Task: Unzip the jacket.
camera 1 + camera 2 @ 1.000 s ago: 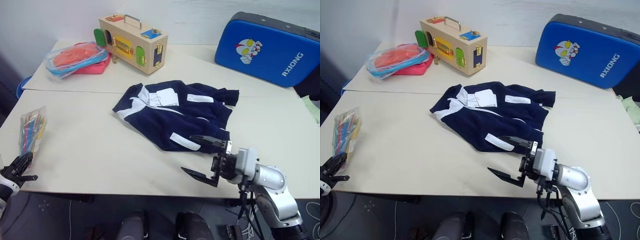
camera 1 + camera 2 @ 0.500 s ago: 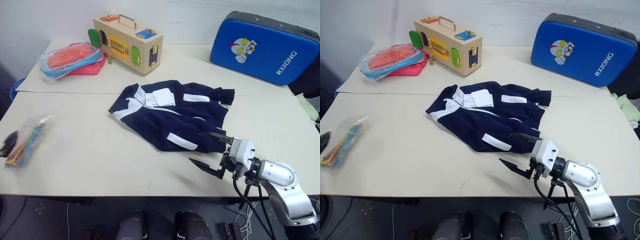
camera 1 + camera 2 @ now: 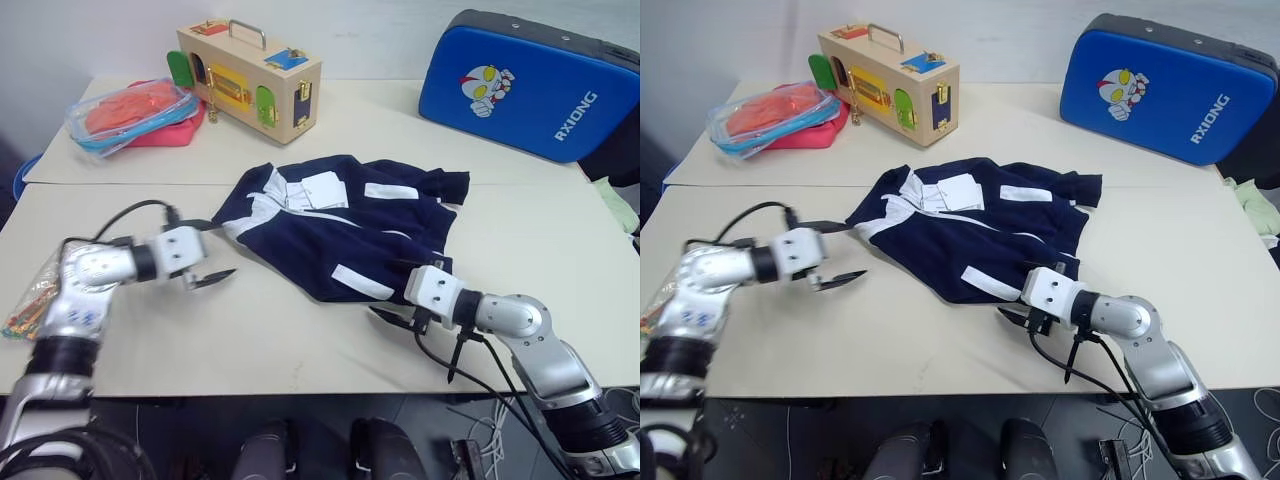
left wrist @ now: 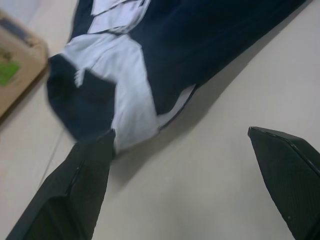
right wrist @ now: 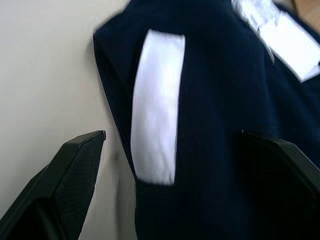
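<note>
The jacket (image 3: pixel 345 225) lies crumpled in the middle of the pale table (image 3: pixel 300 330), navy fabric with white patches and white paper tags near the collar, its white-trimmed collar end turned toward the robot's left. The left gripper (image 3: pixel 208 252) sits right at that collar end, jaws spread wide, one black finger reaching the edge of the cloth and the other over bare tabletop; nothing is pinched between them. In the left wrist view the white collar trim sits just past one fingertip (image 4: pixel 95 150). Over at the near hem, the right gripper (image 3: pixel 1025 292) is also spread wide, one finger above the navy cloth and the other low beside the hem, straddling the fabric edge by a white patch (image 5: pixel 157 105). Farther back stand a wooden latch box (image 3: pixel 248 75), a clear pouch of orange cloth (image 3: pixel 130 112) and a blue padded case (image 3: pixel 535 85). A bag of colored sticks (image 3: pixel 30 305) lies at the left table edge.
</note>
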